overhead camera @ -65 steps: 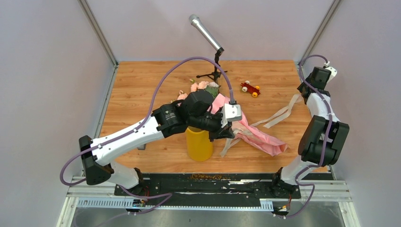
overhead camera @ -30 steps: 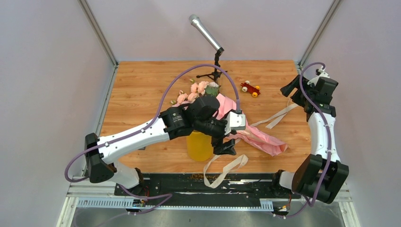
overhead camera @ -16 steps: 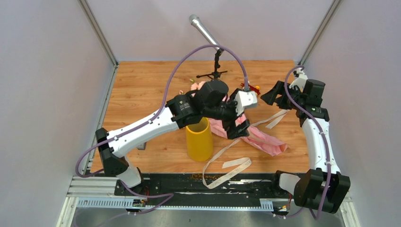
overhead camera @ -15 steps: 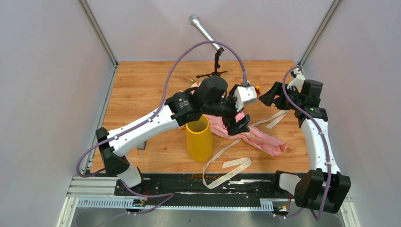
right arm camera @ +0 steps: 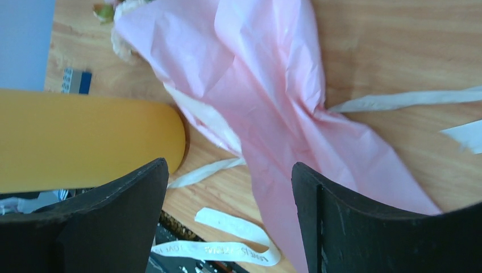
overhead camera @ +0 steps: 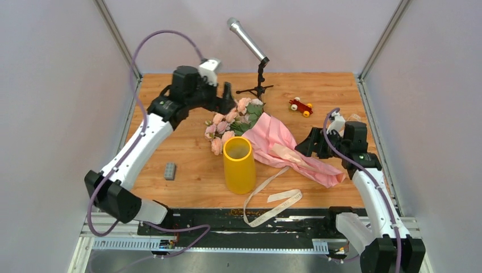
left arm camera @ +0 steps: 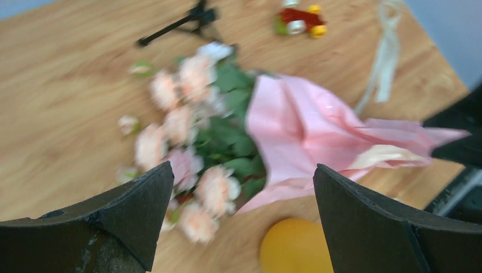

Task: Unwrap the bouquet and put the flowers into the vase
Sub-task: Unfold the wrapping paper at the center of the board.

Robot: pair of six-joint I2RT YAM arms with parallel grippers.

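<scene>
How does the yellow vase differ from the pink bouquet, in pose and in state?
The vase stands upright; the bouquet lies flat. The vase is smooth and yellow; the bouquet is crumpled pink paper. The vase looks empty; the bouquet holds the flowers at one end. Both rest on the table, close together.

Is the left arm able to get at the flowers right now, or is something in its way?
Probably yes. The left gripper hangs open just past the flowers, whose heads lie bare on the table outside the pink wrapping paper. Nothing sits between them; the vase stands on the near side.
</scene>
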